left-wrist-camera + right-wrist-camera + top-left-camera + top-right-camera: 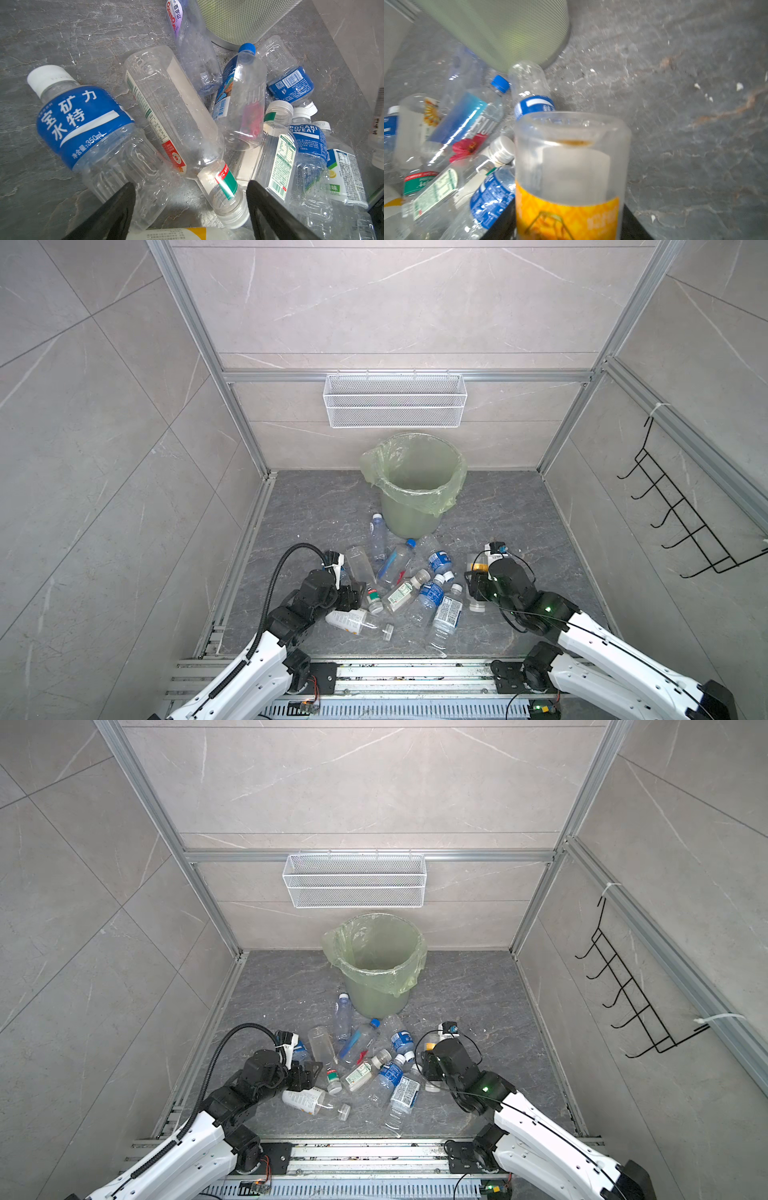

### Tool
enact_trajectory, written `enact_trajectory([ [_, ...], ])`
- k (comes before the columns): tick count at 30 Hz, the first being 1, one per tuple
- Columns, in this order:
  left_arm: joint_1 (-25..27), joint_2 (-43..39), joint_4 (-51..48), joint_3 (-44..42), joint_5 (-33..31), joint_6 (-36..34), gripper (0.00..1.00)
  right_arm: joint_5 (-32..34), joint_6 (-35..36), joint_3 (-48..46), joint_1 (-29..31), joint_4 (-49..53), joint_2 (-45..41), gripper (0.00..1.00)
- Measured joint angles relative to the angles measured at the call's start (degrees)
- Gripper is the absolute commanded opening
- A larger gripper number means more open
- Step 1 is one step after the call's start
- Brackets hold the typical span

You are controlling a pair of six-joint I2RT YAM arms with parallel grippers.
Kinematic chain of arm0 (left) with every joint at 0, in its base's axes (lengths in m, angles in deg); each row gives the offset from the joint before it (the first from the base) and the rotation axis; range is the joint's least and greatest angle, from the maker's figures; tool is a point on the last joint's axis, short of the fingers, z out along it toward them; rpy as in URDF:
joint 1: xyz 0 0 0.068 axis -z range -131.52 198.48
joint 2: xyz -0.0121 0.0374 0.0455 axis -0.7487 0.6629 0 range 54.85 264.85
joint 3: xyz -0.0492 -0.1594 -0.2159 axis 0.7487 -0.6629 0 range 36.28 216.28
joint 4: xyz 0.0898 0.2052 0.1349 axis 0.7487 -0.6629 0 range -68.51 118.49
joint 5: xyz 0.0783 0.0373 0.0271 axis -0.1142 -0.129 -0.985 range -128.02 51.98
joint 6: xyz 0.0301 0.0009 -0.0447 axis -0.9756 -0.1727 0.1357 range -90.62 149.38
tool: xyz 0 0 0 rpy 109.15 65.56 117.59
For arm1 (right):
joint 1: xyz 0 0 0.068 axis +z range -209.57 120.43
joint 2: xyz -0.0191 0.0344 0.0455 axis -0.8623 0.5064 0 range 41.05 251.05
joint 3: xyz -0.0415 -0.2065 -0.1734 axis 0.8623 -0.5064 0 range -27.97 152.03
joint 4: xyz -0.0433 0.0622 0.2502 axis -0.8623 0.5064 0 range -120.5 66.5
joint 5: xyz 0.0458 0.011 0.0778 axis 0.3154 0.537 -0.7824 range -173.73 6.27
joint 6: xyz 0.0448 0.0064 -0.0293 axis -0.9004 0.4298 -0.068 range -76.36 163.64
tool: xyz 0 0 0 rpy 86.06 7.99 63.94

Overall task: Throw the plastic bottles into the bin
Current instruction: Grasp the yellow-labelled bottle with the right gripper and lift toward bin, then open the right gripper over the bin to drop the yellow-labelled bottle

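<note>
Right claw clenched on the yellow-label bottle, bottom end nearer the bin, cap end farther, left claw spread wide over the bottle heap

Brand names legible on plastic bottles

Left wrist view: one blue-label bottle reads "宝矿力水特" and "净含量:350mL", a second blue-label bottle "POCARI SWEAT", a tall clear bottle "Ganten 百岁山" — while the right wrist view shows "FIJI" on a blue-capped bottle; print on the yellow-label bottle is too blurred to read.
</note>
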Motion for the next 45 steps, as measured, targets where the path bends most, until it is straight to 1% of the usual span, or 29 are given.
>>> enact_trajectory([
  [3,0.0,0.0,0.0,0.0,0.1,0.0,0.86,1.3,3.8,0.2,1.0,-1.4,-5.3,0.47],
  [5,0.0,0.0,0.0,0.0,0.1,0.0,0.86,2.3,5.7,1.4,1.2,-1.6,-6.4,0.47],
  [7,0.0,0.0,0.0,0.0,0.1,0.0,0.86,2.9,7.3,3.8,1.2,-1.7,-5.7,0.47],
  [10,0.0,0.2,0.1,0.0,0.1,0.0,0.86,3.8,8.5,9.1,1.2,-1.9,-2.2,0.46],
  [12,0.0,0.2,0.1,0.0,0.1,0.0,0.86,4.5,8.5,15.1,1.2,-1.0,2.3,0.44],
  [17,0.0,0.2,0.1,0.0,0.1,0.0,0.86,4.8,7.8,31.4,1.2,-0.3,14.5,0.44],
  [19,0.0,-0.1,0.0,0.0,0.1,0.0,0.86,4.7,7.8,39.1,1.2,0.2,20.1,0.43],
  [21,0.0,-0.9,0.0,0.0,0.1,0.0,0.86,4.6,8.1,49.2,0.9,1.1,27.3,0.44],
  [22,0.0,-1.3,0.0,-0.1,0.1,0.0,0.86,4.3,8.2,54.1,0.5,1.3,30.9,0.46],
  [23,0.0,-1.8,0.0,-0.1,0.1,0.0,0.86,3.7,8.3,59.9,-0.3,1.5,35.1,0.59],
  [24,0.0,-2.3,0.0,-0.2,0.0,0.0,0.86,3.0,8.3,66.5,-1.5,1.9,39.8,0.79],
  [25,0.0,-2.6,0.0,-0.3,0.0,0.0,0.86,2.0,8.0,71.8,-2.6,2.0,43.8,0.98],
  [27,0.0,-3.0,0.0,-0.7,0.0,0.0,0.86,-0.2,7.8,87.2,-5.7,4.0,54.4,0.99],
  [29,0.0,-3.1,0.0,-0.9,0.1,0.0,0.86,-1.4,7.1,97.7,-7.6,6.5,62.1,0.99],
  [30,0.0,-3.2,0.0,-0.9,0.1,0.0,0.87,-1.9,6.9,100.4,-8.2,7.6,64.4,0.99],
  [32,0.0,-3.2,0.0,-1.0,0.1,0.0,0.87,-2.6,6.5,100.2,-8.5,9.4,65.4,0.99],
  [35,0.0,-3.2,0.0,-1.0,0.0,0.0,0.88,-2.8,6.5,95.6,-8.1,10.2,63.3,0.99],
  [37,0.0,-3.2,0.0,-1.0,0.0,0.0,0.92,-3.0,6.6,92.4,-8.0,10.5,60.9,0.99],
  [39,0.0,-3.0,0.0,-1.0,0.0,0.0,0.98,-3.0,6.6,89.5,-7.9,10.5,58.0,0.99],
  [45,0.0,-0.3,0.2,-1.0,-0.4,0.7,1.00,-2.0,6.8,79.4,-7.9,9.4,47.5,0.99],
])
